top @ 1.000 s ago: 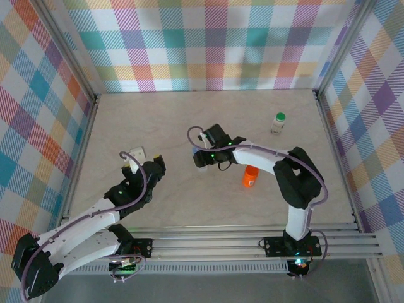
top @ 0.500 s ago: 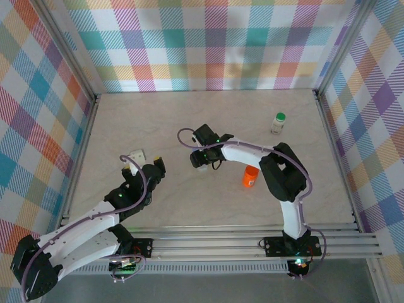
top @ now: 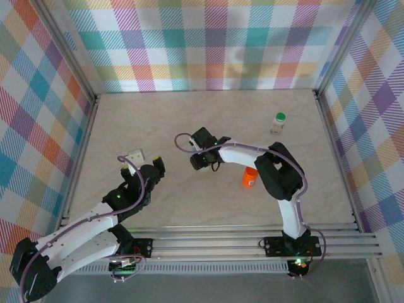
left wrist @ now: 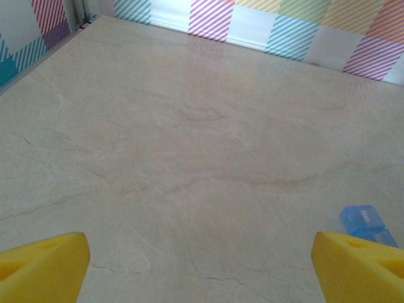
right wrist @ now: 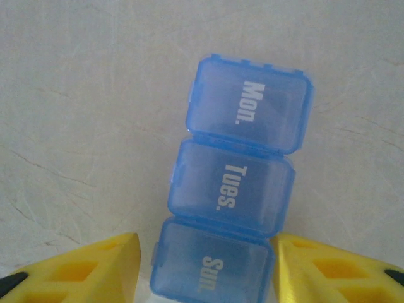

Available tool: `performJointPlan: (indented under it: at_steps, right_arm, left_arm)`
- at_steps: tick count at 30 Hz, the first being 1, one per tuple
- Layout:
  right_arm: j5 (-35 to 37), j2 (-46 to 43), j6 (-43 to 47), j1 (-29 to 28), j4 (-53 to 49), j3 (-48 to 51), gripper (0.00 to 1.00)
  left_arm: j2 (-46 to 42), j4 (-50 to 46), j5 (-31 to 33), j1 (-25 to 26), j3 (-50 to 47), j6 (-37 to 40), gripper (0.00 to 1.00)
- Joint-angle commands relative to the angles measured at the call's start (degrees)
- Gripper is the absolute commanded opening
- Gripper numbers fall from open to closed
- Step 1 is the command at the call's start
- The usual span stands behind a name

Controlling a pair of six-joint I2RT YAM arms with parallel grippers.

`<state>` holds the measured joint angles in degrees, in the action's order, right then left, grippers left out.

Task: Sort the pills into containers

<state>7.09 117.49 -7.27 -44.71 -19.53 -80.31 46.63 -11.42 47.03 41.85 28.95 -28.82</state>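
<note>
A translucent blue rectangular box (right wrist: 235,184) lies on veined tabletop (right wrist: 76,95).

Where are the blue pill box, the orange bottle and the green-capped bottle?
blue pill box (right wrist: 232,189): right wrist view, the "Tues." lid
orange bottle (top: 250,177): top external view, its body
green-capped bottle (top: 278,124): top external view, its clear body

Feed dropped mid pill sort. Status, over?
Left hand open, empty. Right hand open, straddling blue pill box at its Sun. end, not clamped. Orange bottle, green-capped bottle stand apart, no obstruction.
</note>
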Motion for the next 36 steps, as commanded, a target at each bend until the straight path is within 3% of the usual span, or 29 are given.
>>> performJointPlan:
  at_steps: [1,6,12,18,21,27,29,32,34,36]
  right_arm:
    - [0.4,-0.8,4.7,-0.4,3.4,2.4,0.56]
    - [0.4,-0.5,5.9,-0.4,5.7,4.2,0.57]
    - [0.5,-2.8,8.0,-0.4,17.5,12.7,0.52]
    - [-0.1,-8.0,11.3,-0.4,26.0,19.6,0.36]
    - [-2.9,-12.0,15.4,-0.3,24.6,20.4,0.31]
    - [-10.7,-20.4,27.2,0.4,11.5,18.1,0.24]
    - [-15.1,-23.4,33.5,1.7,5.5,17.3,0.22]
    - [-20.2,-27.6,42.3,4.2,-2.1,15.1,0.16]
    - [-22.2,-30.0,47.2,6.7,-7.3,12.4,0.11]
    - [-24.6,-32.2,52.7,9.8,-11.0,10.1,0.08]
  left_arm:
    - [-0.1,1.2,0.1,-0.4,-0.6,0.6,0.91]
    - [0.2,1.4,0.2,-0.4,-0.6,0.6,0.91]
    - [0.8,1.7,0.2,-0.4,-0.7,0.6,0.91]
    - [2.1,2.4,0.1,-0.4,-0.6,0.9,0.91]
    - [3.0,3.6,-1.0,-0.4,0.0,3.4,0.91]
    - [4.4,8.5,-2.9,-0.4,3.3,12.3,0.91]
    - [4.0,15.7,-6.4,-0.5,2.5,16.7,0.92]
    - [4.8,31.2,-16.7,-2.1,1.2,27.5,0.92]
    - [6.0,35.5,-20.7,-4.5,3.0,29.5,0.92]
    - [7.1,37.7,-30.8,-8.4,5.1,30.4,0.92]
